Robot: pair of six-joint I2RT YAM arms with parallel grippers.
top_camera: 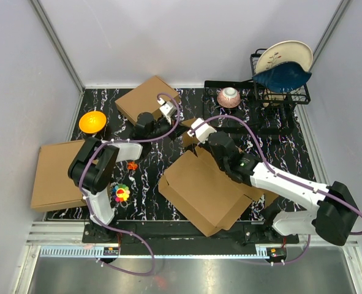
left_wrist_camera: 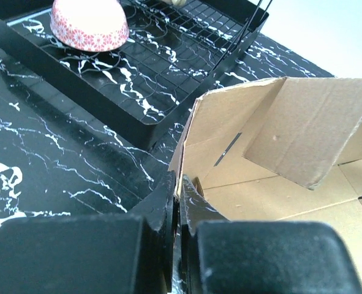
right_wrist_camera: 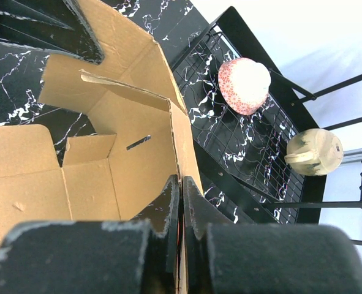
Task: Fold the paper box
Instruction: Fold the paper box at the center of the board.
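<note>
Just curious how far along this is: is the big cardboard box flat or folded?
Partly folded. The paper box has one end wall raised, pinched by the left gripper and right gripper; the rest is spread open.

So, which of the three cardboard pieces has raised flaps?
The big paper box in the middle; the small box and the slab show none.

a robotics lab test cell is indicated by plain grey wall panels framed in metal rails, a black marbled table to whose near edge robot arms are bolted, and kitchen props, a rack and bowls, set out on it.
</note>
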